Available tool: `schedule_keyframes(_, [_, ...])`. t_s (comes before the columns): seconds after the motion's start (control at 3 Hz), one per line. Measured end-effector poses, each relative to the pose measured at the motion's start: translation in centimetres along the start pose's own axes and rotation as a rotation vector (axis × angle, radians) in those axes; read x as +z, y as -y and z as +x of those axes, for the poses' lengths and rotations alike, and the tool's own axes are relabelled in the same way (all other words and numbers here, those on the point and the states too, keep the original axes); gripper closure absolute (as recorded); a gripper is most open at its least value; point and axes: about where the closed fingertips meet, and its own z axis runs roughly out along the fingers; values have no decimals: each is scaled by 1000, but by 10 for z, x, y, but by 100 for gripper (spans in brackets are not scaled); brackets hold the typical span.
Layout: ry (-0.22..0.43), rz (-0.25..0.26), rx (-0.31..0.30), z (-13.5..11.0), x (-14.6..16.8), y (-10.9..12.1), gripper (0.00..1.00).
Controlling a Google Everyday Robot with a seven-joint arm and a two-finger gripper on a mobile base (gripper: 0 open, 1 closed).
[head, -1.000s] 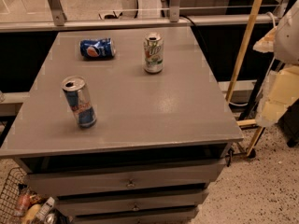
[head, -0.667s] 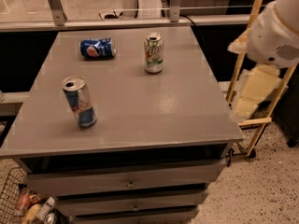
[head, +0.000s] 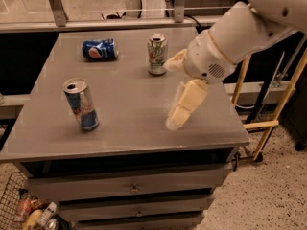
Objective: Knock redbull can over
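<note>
The redbull can [head: 81, 104] stands upright on the front left part of the grey table [head: 129, 133]. It is tall and slim, blue and silver, with an open silver top. My gripper [head: 184, 102] hangs over the right middle of the table at the end of the white arm [head: 235, 37], which reaches in from the upper right. The gripper is well to the right of the redbull can and does not touch it.
A blue Pepsi can [head: 99, 49] lies on its side at the back left. A white-and-green can [head: 157, 54] stands upright at the back, just left of the arm. Drawers sit under the table. A wire basket [head: 19, 210] is at the lower left and a wooden frame [head: 261, 123] at the right.
The arm has swung in from the right edge of the view to over the table, and the gripper has moved left toward the cans. The cans have not moved.
</note>
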Motion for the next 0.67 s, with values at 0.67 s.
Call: schedule_keyframes(0.67, [100, -47, -21, -24, 23, -3, 0])
